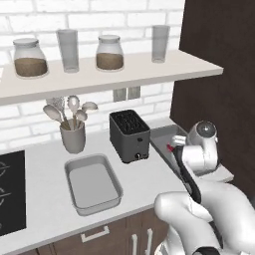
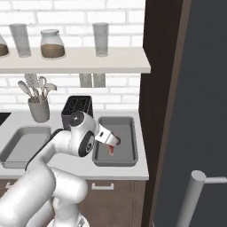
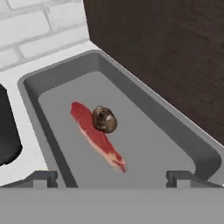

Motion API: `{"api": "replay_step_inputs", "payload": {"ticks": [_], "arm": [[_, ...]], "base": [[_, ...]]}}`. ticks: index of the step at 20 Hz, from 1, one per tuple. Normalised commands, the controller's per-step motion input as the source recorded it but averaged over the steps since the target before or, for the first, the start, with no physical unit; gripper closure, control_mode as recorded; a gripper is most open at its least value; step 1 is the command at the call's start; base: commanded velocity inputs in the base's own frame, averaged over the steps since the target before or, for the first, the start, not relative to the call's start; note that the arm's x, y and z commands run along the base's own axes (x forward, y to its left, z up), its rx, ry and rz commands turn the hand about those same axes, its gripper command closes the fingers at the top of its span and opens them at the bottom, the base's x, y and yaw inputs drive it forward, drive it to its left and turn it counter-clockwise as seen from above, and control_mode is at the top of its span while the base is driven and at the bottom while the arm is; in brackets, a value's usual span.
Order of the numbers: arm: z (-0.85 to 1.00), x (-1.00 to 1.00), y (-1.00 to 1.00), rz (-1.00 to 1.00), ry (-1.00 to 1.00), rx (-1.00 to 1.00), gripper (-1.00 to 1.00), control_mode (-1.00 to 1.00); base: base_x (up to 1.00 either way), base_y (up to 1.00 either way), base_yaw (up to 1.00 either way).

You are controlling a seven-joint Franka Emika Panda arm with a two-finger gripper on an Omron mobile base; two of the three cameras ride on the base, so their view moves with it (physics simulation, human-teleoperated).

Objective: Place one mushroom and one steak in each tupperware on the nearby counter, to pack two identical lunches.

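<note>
In the hand view a light-grey tupperware (image 3: pixel 131 83) holds a red-pink steak (image 3: pixel 98 139) lying flat, and a dark-brown mushroom (image 3: pixel 104 119) lies against the steak's right edge. My gripper (image 3: pixel 111 177) hovers just above this tray, open, its fingertips (image 3: pixel 41 177) wide apart with nothing between them. The right base view shows the gripper (image 2: pixel 116 142) over the same tupperware (image 2: pixel 133 146) at the counter's right end, with a bit of the steak (image 2: pixel 111 150) showing below it. A second tupperware (image 1: pixel 92 184) lies empty on the counter (image 1: pixel 45 164), left of the toaster.
A black toaster (image 1: pixel 129 134) stands between the two trays. Behind the empty tray is a grey utensil holder (image 1: pixel 73 137). The black cooktop (image 1: pixel 10 191) is at the far left. A dark tall cabinet (image 2: pixel 159 88) walls off the right end. A shelf (image 1: pixel 99 74) with jars hangs above.
</note>
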Motion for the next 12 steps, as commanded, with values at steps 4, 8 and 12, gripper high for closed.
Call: {"api": "replay_step_inputs", "payload": {"ticks": [4,8,12], "arm": [[0.77,-0.44,0.64,0.48,-0.03,-0.19,-1.0,-1.0],[0.78,-0.49,0.69,0.42,-0.02,-0.24,-1.0,-1.0],[0.54,-0.79,0.38,0.25,-0.08,-0.21,-1.0,-1.0]], "base": [[0.0,0.0,0.0],[0.0,0.0,0.0],[0.0,0.0,0.0]]}}
